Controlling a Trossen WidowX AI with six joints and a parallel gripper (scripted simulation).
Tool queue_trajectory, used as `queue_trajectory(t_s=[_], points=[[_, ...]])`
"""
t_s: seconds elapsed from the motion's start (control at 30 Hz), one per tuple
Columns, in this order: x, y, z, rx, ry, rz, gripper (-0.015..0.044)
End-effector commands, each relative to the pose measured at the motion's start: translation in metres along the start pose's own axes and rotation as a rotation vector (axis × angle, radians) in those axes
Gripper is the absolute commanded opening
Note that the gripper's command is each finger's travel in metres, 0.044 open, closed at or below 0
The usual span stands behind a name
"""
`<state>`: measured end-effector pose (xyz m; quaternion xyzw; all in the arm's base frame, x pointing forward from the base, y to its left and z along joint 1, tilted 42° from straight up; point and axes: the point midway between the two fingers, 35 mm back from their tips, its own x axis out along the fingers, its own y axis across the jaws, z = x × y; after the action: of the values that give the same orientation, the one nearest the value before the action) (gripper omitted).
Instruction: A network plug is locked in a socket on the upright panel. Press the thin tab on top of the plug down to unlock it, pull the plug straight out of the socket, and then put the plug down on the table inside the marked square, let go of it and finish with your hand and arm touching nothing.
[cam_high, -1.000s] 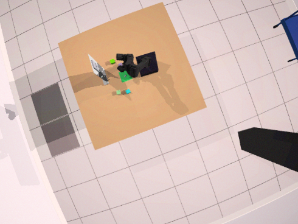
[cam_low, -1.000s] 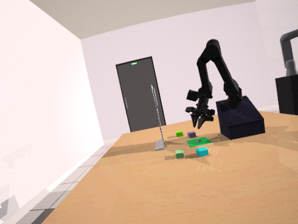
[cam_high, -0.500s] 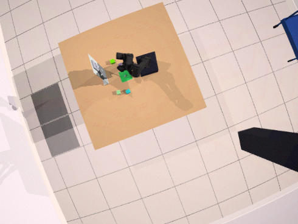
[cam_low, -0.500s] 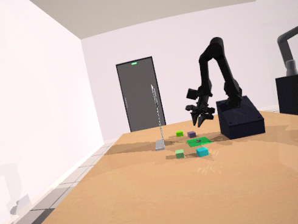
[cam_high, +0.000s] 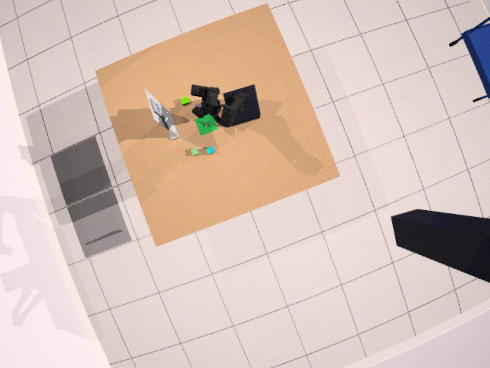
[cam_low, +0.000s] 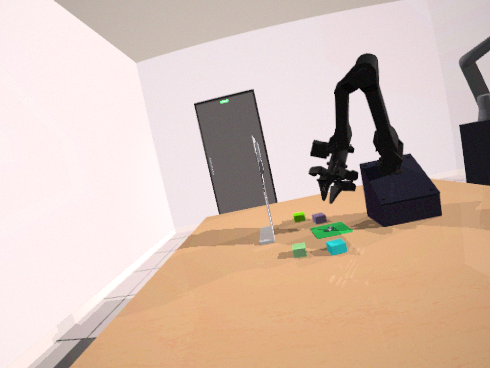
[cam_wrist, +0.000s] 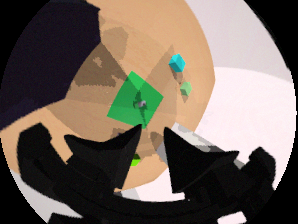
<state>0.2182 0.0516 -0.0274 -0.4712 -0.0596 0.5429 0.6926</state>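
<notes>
One upright panel (cam_low: 261, 190) stands at the left, and right of it the small plug (cam_low: 330, 229) lies on the green marked square (cam_low: 344, 231). It looks tiny, light and rigid, best pinched across its body sides. Above it hangs the gripper (cam_low: 334, 192), jaws partly apart, holding nothing.

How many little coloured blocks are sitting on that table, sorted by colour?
Bright green block: 1
Purple block: 1
Pale green block: 1
Cyan block: 1
Total: 4
</notes>
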Motion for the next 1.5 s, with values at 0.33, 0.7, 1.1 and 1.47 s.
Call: queue_trajectory(t_s=[0.33, 0.7, 1.1, 1.47], points=[[-0.009, -0.008, 0.002, -0.008, -0.003, -0.014, 0.0156], [-0.017, -0.013, 0.006, -0.008, -0.006, -0.022, 0.0156], [-0.025, -0.017, 0.005, 0.003, -0.002, -0.014, 0.0156], [-0.046, -0.031, -0.001, 0.001, 0.008, -0.009, 0.0156]])
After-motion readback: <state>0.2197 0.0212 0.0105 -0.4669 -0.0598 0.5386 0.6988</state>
